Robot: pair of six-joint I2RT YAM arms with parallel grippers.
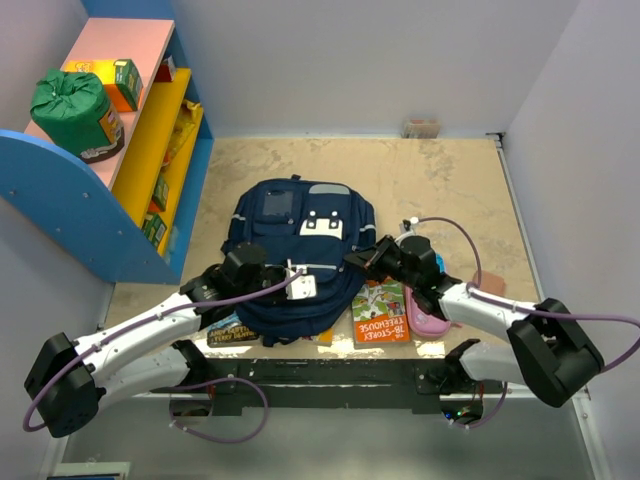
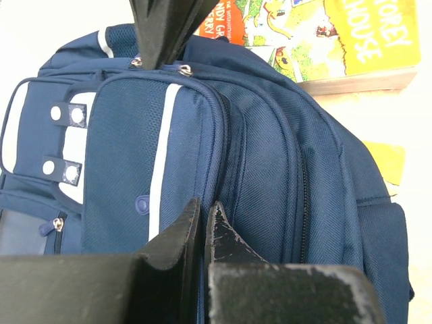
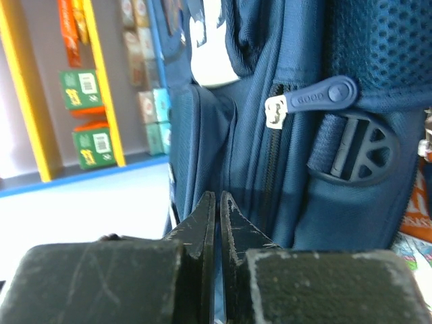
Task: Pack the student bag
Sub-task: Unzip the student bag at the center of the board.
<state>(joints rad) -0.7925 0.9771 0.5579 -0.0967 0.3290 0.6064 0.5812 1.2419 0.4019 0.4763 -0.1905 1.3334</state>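
The student bag (image 1: pixel 300 250), a navy backpack with white patches and a grey stripe, lies flat in the middle of the table. My left gripper (image 1: pixel 292 282) rests on its near left part. In the left wrist view the left gripper (image 2: pixel 204 206) is shut, with a thin strip of the bag's fabric (image 2: pixel 270 148) in the slit beside a zip seam. My right gripper (image 1: pixel 352 258) sits at the bag's right side. The right gripper (image 3: pixel 217 197) is also shut, pinching a fold of the bag (image 3: pixel 297 169) below a rubber zip pull (image 3: pixel 317 96).
A yellow-green treehouse book (image 1: pixel 380 313) and a pink pencil case (image 1: pixel 428 318) lie right of the bag. Another book (image 1: pixel 232 330) sticks out at its near left. A blue and yellow shelf (image 1: pixel 150 150) at the left holds a green sack (image 1: pixel 72 108) and small boxes.
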